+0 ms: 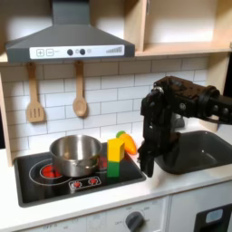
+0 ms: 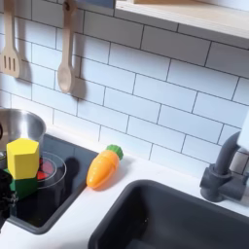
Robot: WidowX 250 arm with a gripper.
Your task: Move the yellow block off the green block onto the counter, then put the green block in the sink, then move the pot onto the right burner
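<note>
**Yellow block on green, not yet lifted**

We see the small bright yellow toy block (image 1: 117, 147) stacked on the small green toy cube (image 1: 115, 167) on the black stove panel (image 1: 36, 181), beside the shiny round steel pot (image 1: 74, 154). The black end effector (image 1: 147, 163) hangs just beside the stack, on the first exterior view's right, apart from it; we cannot tell its opening.
</note>
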